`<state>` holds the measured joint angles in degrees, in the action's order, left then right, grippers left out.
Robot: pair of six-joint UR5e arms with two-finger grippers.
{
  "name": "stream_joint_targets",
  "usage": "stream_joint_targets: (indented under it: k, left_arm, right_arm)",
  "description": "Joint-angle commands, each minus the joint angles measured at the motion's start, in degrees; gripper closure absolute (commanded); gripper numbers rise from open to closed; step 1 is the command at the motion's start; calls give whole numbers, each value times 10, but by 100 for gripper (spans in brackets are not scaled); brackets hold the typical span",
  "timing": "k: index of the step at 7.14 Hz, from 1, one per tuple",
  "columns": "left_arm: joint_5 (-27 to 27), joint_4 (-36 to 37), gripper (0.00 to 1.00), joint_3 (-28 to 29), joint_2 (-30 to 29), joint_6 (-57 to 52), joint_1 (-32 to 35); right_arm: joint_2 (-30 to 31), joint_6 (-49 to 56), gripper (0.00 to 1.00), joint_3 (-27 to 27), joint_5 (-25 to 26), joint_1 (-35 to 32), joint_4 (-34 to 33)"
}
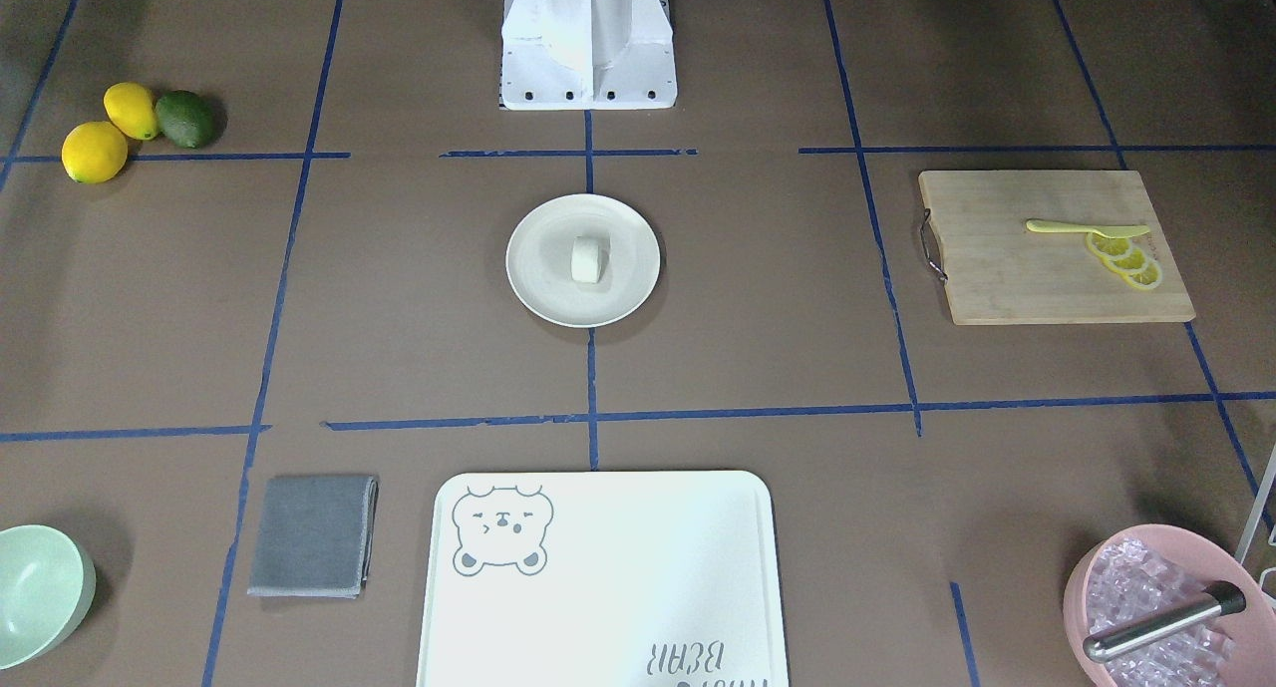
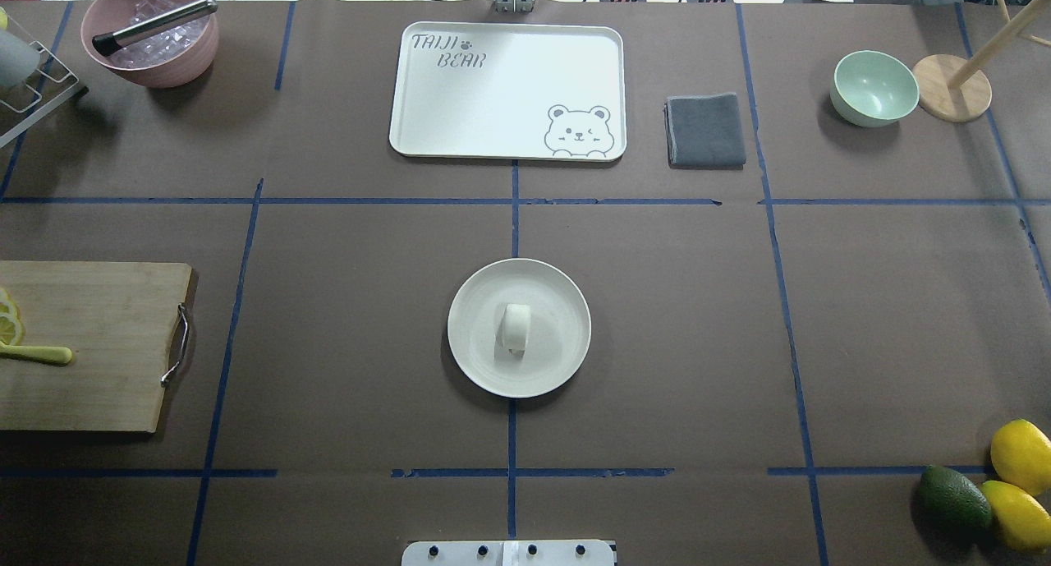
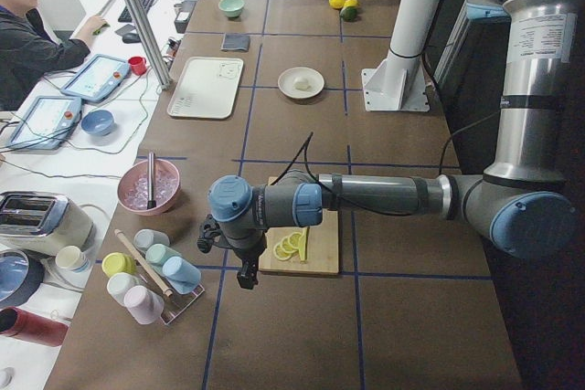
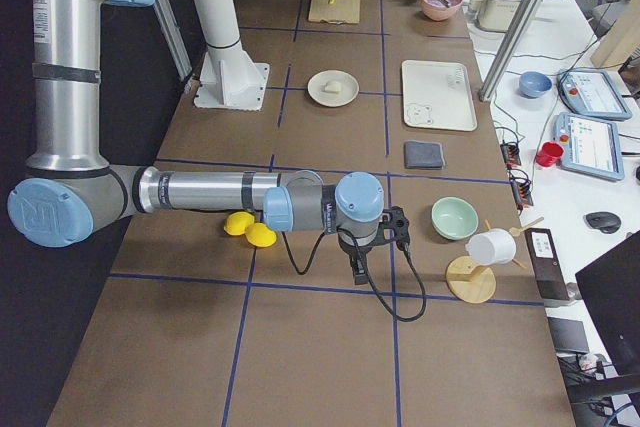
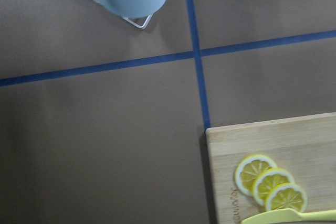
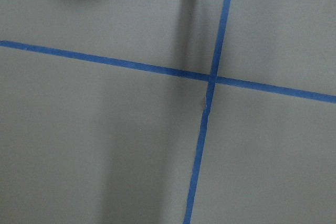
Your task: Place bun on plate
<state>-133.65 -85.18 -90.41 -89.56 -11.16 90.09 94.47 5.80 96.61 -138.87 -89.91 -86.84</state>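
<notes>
The small white bun [image 2: 515, 329] lies on its side at the middle of the round cream plate [image 2: 484, 361], which sits at the table's centre. The front view shows the same bun [image 1: 588, 259] on the plate [image 1: 538, 283]. Neither gripper is near them. My left gripper [image 3: 245, 277] hangs over the table's left end beside the cutting board. My right gripper [image 4: 360, 274] hangs over the right end, near the lemons. Both show only in the side views, so I cannot tell whether they are open or shut. No fingers appear in the wrist views.
A white bear tray [image 2: 509, 89], grey cloth [image 2: 704, 130] and mint bowl [image 2: 874, 87] line the far side. A pink bowl of ice [image 2: 151, 39] stands far left. The wooden cutting board [image 2: 90, 344] holds lemon slices [image 1: 1124, 259]. Lemons and an avocado [image 2: 952, 498] lie near right.
</notes>
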Motion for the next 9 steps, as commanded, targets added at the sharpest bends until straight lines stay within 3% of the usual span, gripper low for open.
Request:
stream_joint_targets:
  k: [1,9]
  left_arm:
    - [1,-6,0,0,11,17,1]
    - [-1,-27,0,-3,20,18,1]
  right_arm:
    - [-1,0,0,0,1,0,0]
    - [1,3,0,-4,3,0,0]
